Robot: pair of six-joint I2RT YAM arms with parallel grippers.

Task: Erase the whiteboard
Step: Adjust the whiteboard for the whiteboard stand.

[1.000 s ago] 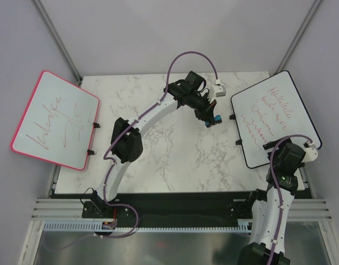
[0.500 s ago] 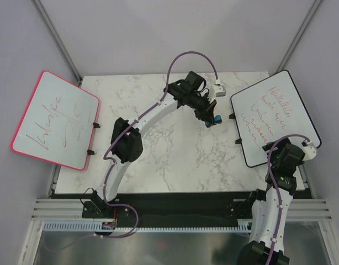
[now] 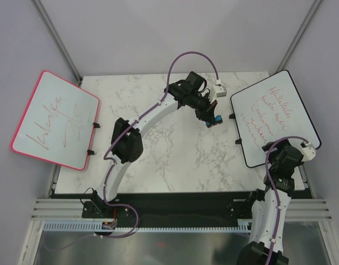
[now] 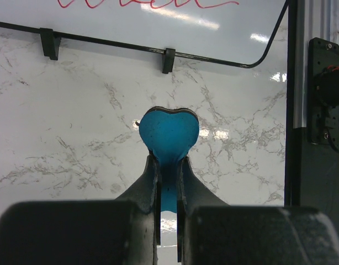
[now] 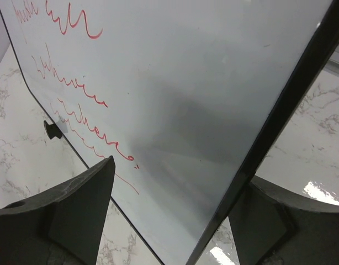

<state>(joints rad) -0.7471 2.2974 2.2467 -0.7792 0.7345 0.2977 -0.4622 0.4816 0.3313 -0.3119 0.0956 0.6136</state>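
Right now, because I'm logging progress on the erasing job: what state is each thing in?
Whiteboard: red writing on it, not wiped.
Eraser: pinched in the left gripper, over the table, off the whiteboard.
Left gripper: shut on the eraser.
Right gripper: open, one finger on each side of the whiteboard's edge.
Pink board: red scribbles on it.

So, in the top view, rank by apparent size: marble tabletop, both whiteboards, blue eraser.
Largest, the marble tabletop; then the pink-framed whiteboard and the black-framed whiteboard, too alike to rank; smallest, the blue eraser.
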